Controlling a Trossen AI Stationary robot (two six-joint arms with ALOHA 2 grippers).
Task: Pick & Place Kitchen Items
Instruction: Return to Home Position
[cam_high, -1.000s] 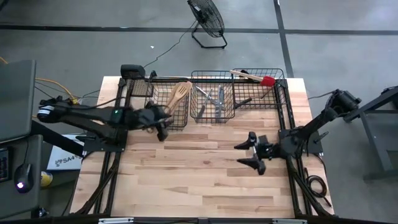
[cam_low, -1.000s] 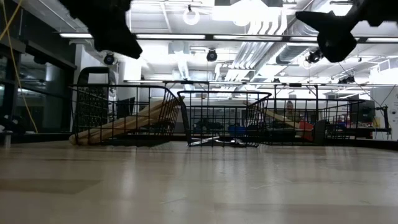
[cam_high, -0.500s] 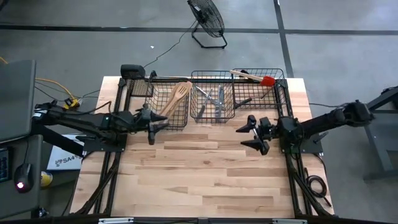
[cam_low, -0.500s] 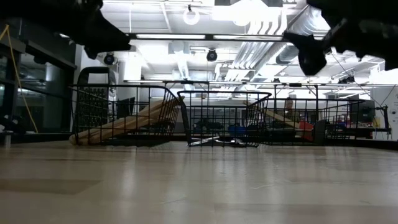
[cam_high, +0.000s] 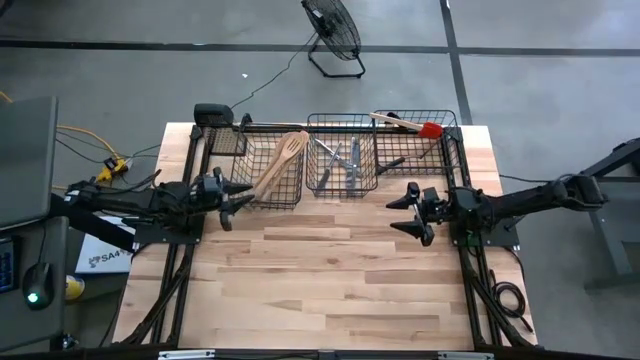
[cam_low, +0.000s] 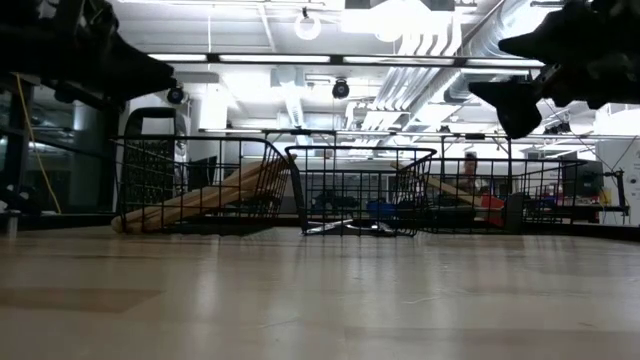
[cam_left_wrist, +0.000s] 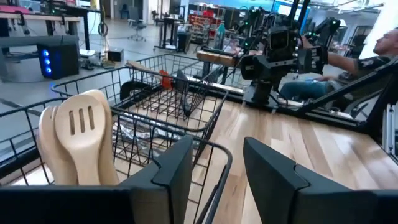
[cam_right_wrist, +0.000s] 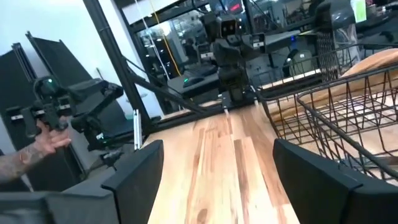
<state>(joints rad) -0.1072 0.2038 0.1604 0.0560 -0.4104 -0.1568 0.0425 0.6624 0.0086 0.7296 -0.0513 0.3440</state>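
Three black wire baskets stand in a row at the table's far edge. The left basket (cam_high: 275, 168) holds pale wooden spoons and a slotted turner (cam_left_wrist: 81, 140), leaning on its rim. Silver cutlery (cam_high: 345, 160) lies in the middle basket. A red-headed spatula (cam_high: 415, 126) rests across the right basket's rim (cam_high: 415, 113). My left gripper (cam_high: 234, 195) is open and empty, level, close by the left basket's near left corner (cam_left_wrist: 214, 149). My right gripper (cam_high: 408, 214) is open and empty, level, just in front of the right basket.
Bare wooden tabletop (cam_high: 320, 270) fills the near half. Black frame rails (cam_high: 185, 270) run along the table's left and right sides. A floor fan (cam_high: 335, 30) stands beyond the far edge. A person's hand (cam_right_wrist: 43, 140) on a control handle shows in the room beyond.
My left gripper has drawn back toward the table's left edge and tipped to level, coming away from the left basket. My right gripper has swung toward the table's far edge and the right basket. Both have stayed open and empty.
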